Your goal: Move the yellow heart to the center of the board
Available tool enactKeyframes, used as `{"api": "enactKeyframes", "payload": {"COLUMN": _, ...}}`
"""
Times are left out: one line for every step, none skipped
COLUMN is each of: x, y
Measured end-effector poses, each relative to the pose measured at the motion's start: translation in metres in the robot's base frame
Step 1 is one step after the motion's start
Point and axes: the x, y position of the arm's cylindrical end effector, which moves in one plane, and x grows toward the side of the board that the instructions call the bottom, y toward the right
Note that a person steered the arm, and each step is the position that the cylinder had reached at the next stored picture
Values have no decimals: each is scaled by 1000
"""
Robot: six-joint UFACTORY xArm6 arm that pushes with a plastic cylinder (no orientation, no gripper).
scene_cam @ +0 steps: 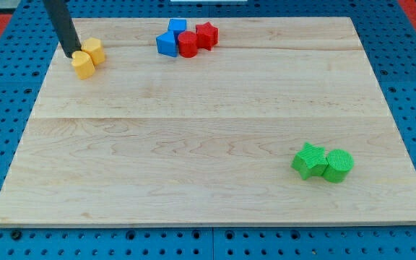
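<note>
Two yellow blocks sit touching at the view's top left of the wooden board [208,137]. The lower-left one [84,64] looks like the yellow heart; the upper-right one [94,50] is a yellow faceted block. My tip [71,55] rests on the board just left of the yellow blocks, touching or nearly touching the upper left side of the heart. The dark rod runs up out of the view's top.
At the view's top middle a cluster: two blue blocks [168,43] [177,27], a red cylinder [188,45] and a red star [206,35]. At the view's lower right a green star [308,160] touches a green cylinder [337,165]. Blue pegboard surrounds the board.
</note>
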Motion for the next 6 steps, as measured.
{"api": "enactKeyframes", "payload": {"x": 28, "y": 25}}
{"api": "enactKeyframes", "payload": {"x": 58, "y": 51}}
{"api": "enactKeyframes", "payload": {"x": 93, "y": 80}}
{"api": "enactKeyframes", "payload": {"x": 84, "y": 1}}
{"api": "enactKeyframes", "payload": {"x": 66, "y": -54}}
{"api": "enactKeyframes", "payload": {"x": 102, "y": -35}}
